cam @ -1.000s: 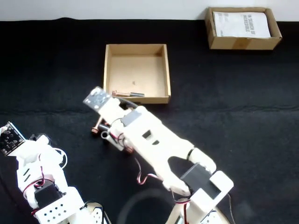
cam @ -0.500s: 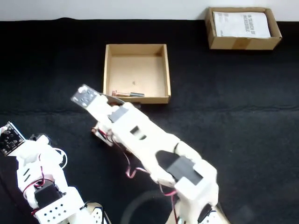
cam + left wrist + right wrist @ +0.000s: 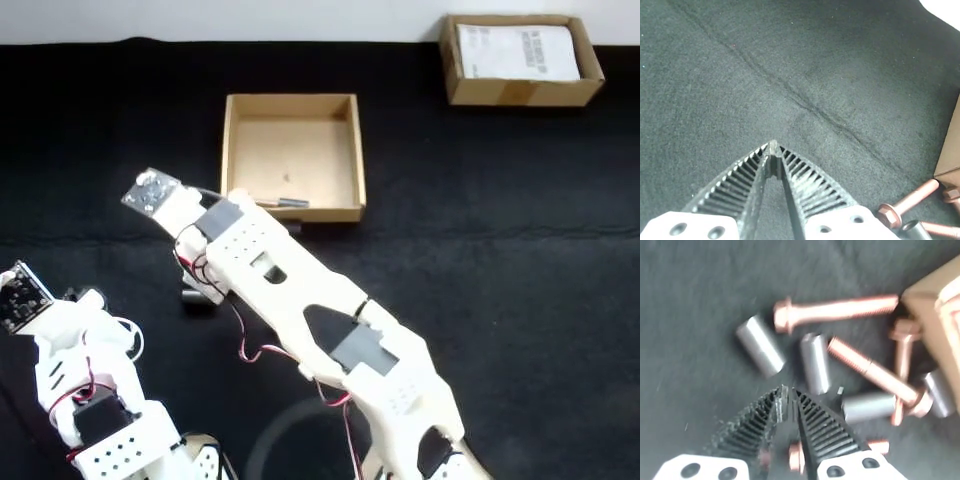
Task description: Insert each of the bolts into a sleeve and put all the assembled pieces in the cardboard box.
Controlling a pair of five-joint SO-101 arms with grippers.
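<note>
Right tool (image 3: 786,390) closed, now parked over the loose pile.
Your right arm has swung left in the last second, away from the front edge of the cardboard box (image 3: 228,150). Its jaws are together, tips just above the bolts (image 3: 835,310) and sleeves (image 3: 760,346) scattered on the bench (image 3: 500,250) by the box's front-left corner. One more bolt sits under the tool; can't tell if it's touching. Left tool (image 3: 772,146) is also together, over bare bench beside the pile. One assembled piece (image 3: 290,202) lies in the box against the front wall. Looks like a line-up for the next pick: you'd need to open before descending, and most parts are still loose.
</note>
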